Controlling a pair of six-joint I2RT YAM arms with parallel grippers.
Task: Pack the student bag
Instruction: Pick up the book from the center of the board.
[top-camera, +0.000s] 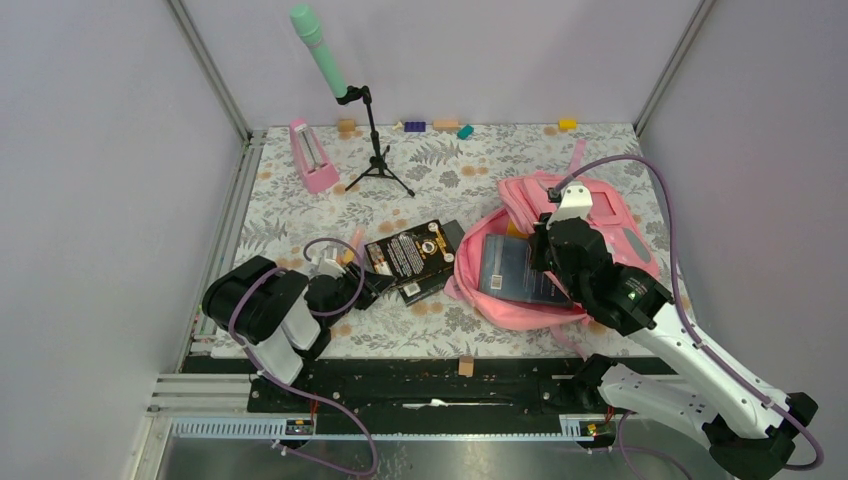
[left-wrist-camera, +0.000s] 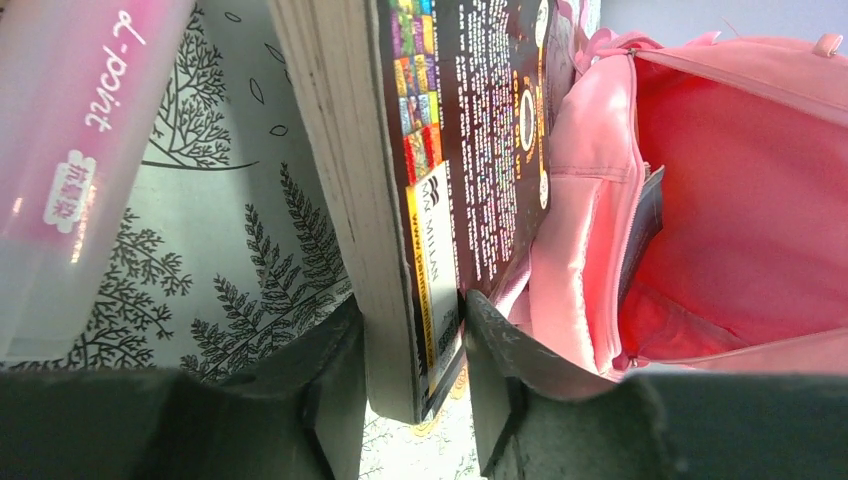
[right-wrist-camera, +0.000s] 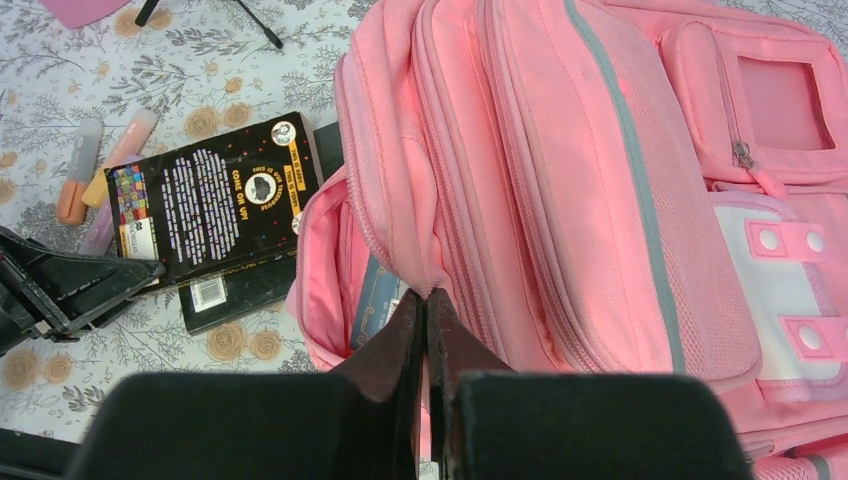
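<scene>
student bag (top-camera: 525, 195) open | blue book (top-camera: 510, 268) inside | left jaws grip black book (top-camera: 408, 252)

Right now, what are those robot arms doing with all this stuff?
The left claw is clamped on a black paperback book lying beside the big soft pink fabric backpack. The right claw pinches the backpack's rim, holding it open. A dark blue book sits inside.
</scene>
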